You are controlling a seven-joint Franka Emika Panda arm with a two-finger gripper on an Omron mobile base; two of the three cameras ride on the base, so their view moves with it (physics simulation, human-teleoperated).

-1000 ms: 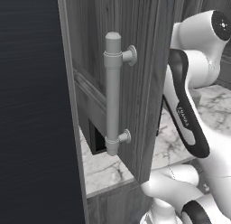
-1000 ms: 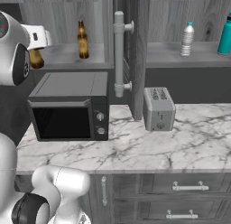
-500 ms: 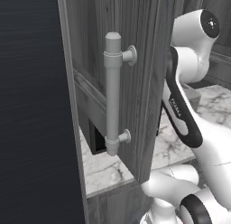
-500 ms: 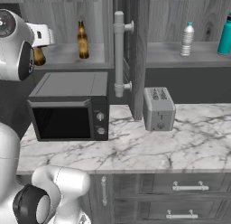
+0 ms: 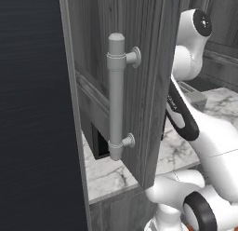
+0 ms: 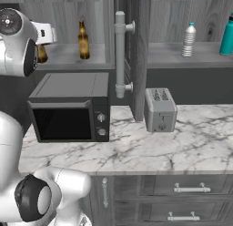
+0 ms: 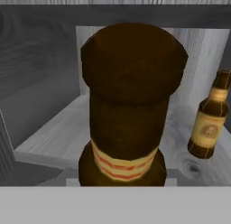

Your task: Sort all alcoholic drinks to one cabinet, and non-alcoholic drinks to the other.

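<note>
My gripper [image 6: 42, 43] reaches into the left cabinet [image 6: 93, 62] and is shut on an amber beer bottle [image 6: 42, 53] at the shelf's left end. In the hand view this held beer bottle [image 7: 131, 105] stands upright and very close, its base near the shelf's front edge; whether it rests on the shelf I cannot tell. A second beer bottle [image 6: 83, 40] [image 7: 209, 121] stands upright on the same shelf, to the right. In the right cabinet [image 6: 205, 61] stand a clear water bottle [image 6: 188, 40] and a teal flask [image 6: 226, 35].
An open cabinet door with a pale bar handle [image 6: 120, 54] [image 5: 116, 96] stands edge-on between the two cabinets. Below on the marble counter [image 6: 136, 152] sit a dark microwave [image 6: 68, 113] and a toaster [image 6: 160, 109]. My arm's white links [image 6: 16, 43] crowd the left.
The hand with the beer bottle has shifted slightly right, further into the left cabinet. The arm's upper joint has risen. The other bottles have not moved.
</note>
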